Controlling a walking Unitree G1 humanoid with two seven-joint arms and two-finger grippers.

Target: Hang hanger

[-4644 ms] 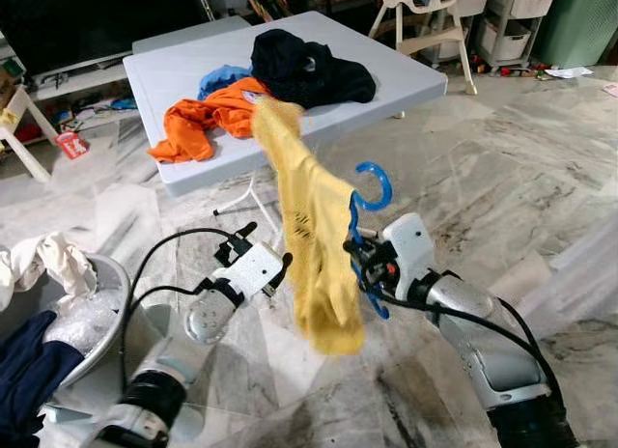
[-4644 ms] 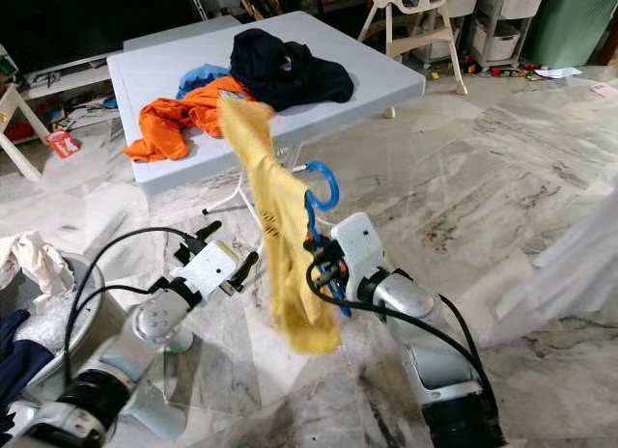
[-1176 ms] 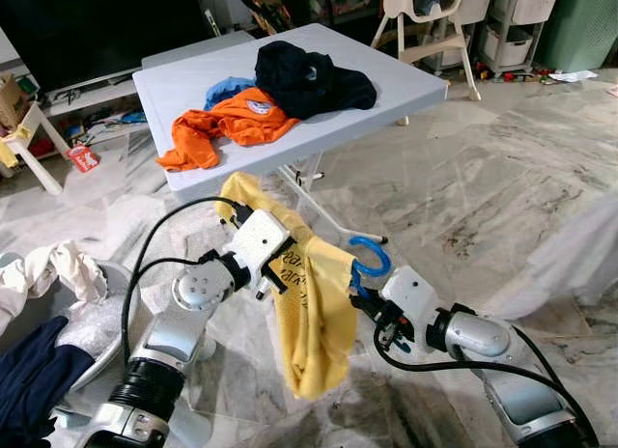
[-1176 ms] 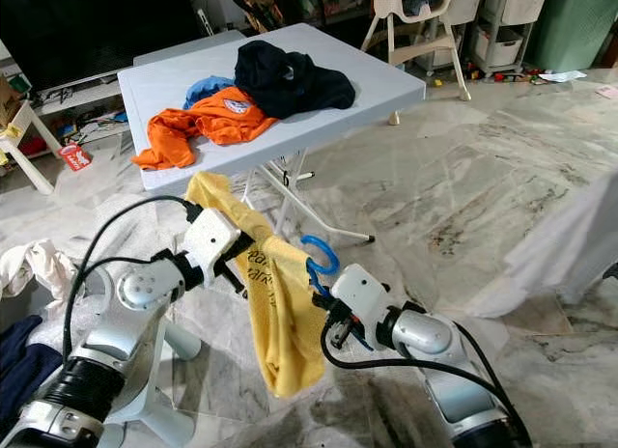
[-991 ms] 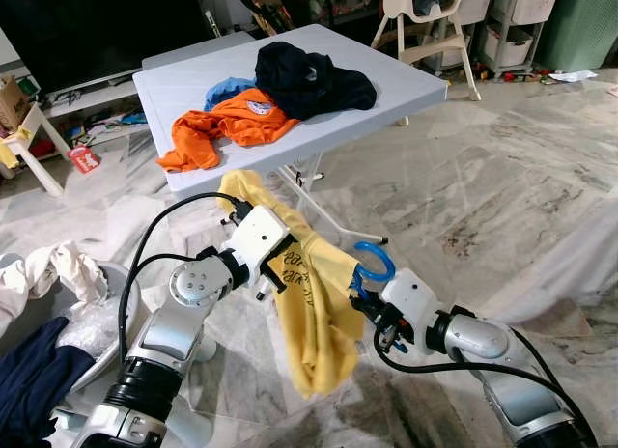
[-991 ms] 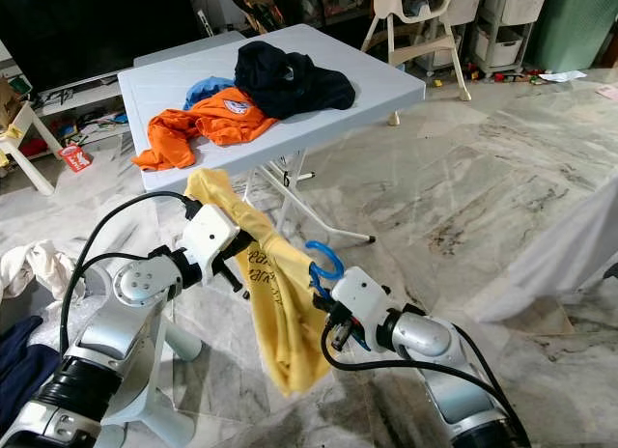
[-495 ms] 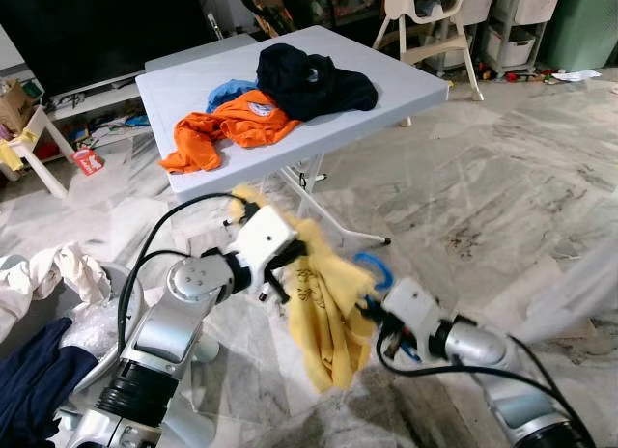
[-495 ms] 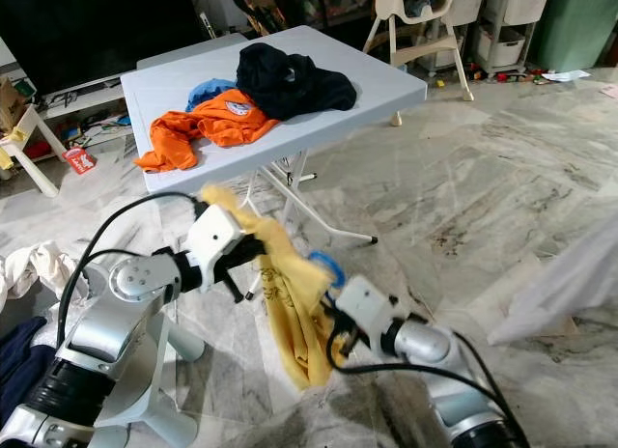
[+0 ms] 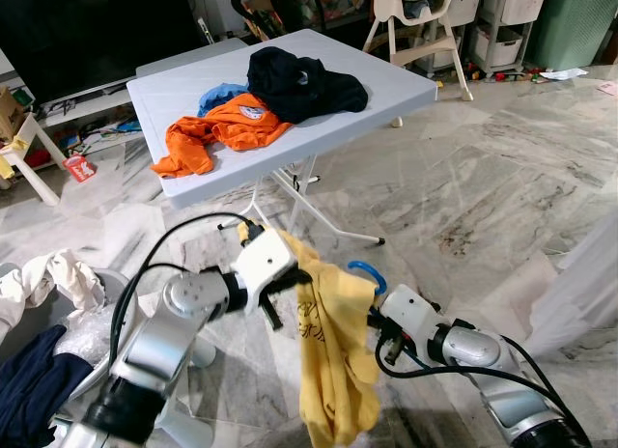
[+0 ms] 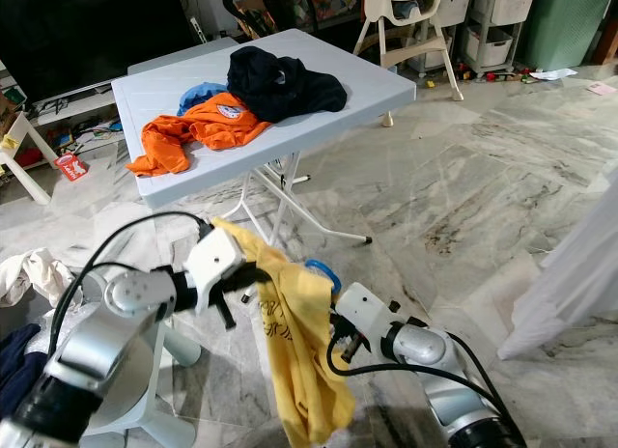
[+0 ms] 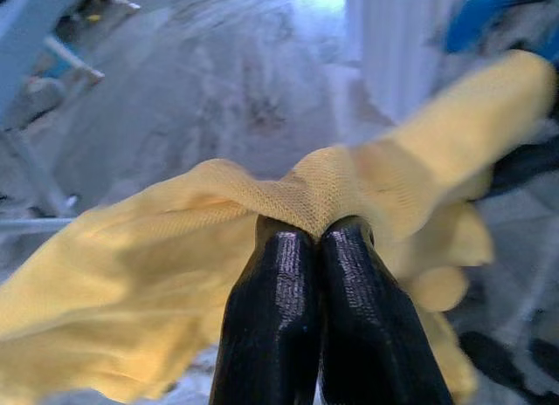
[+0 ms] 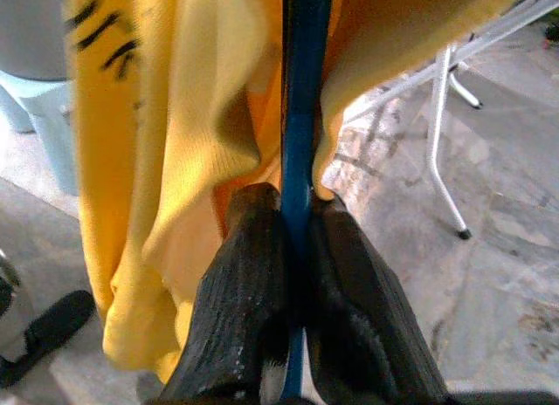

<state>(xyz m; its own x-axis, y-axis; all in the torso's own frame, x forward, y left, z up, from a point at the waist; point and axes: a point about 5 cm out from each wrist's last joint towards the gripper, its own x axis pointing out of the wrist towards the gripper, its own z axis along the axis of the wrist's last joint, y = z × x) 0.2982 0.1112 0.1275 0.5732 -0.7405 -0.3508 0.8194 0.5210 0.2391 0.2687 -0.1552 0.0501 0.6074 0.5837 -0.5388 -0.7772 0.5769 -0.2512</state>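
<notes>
A yellow shirt hangs low over the marble floor between my two arms, draped on a blue hanger whose hook curls up just right of the cloth. My left gripper is shut on the shirt's upper edge; the left wrist view has its fingertips pinching a fold of the yellow shirt. My right gripper is shut on the hanger; in the right wrist view the blue hanger runs between its fingers, with yellow shirt beside it.
A white folding table stands ahead with orange, blue and dark clothes piled on it. A basin with laundry sits at my lower left. White fabric hangs at the right edge. Chairs and bins line the back.
The right arm has dropped lower and the shirt now hangs longer and straighter under the left gripper. The camera has shifted slightly; the table sits a bit lower in view.
</notes>
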